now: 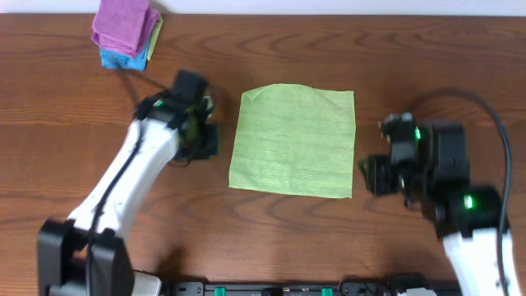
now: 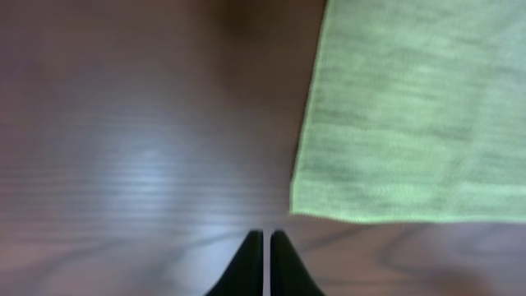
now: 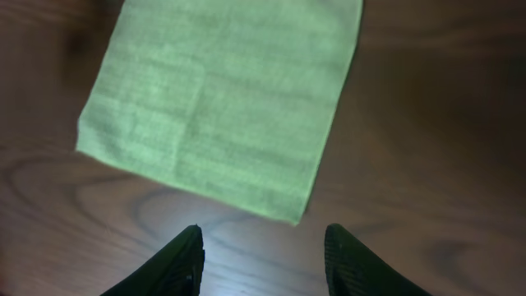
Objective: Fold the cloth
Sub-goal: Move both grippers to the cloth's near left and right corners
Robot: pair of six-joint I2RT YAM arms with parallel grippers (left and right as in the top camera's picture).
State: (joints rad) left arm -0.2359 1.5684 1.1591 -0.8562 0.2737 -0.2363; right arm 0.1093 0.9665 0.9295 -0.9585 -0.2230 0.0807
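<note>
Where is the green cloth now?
In the overhead view the cloth lies flat at the middle of the table, between the left gripper and the right gripper, touching neither.

Cloth point(image 1: 293, 141): light lime-green, soft towel-like texture, roughly square. Spread flat on wooden table point(image 1: 394, 49), near centre. Top edge slightly wavy, sides a little skewed. Faint crease lines on surface in right wrist view.

light: even, bright | overhead: sharp | wrist views: blurred, pale glare on table point(image 2: 144, 160)
</note>
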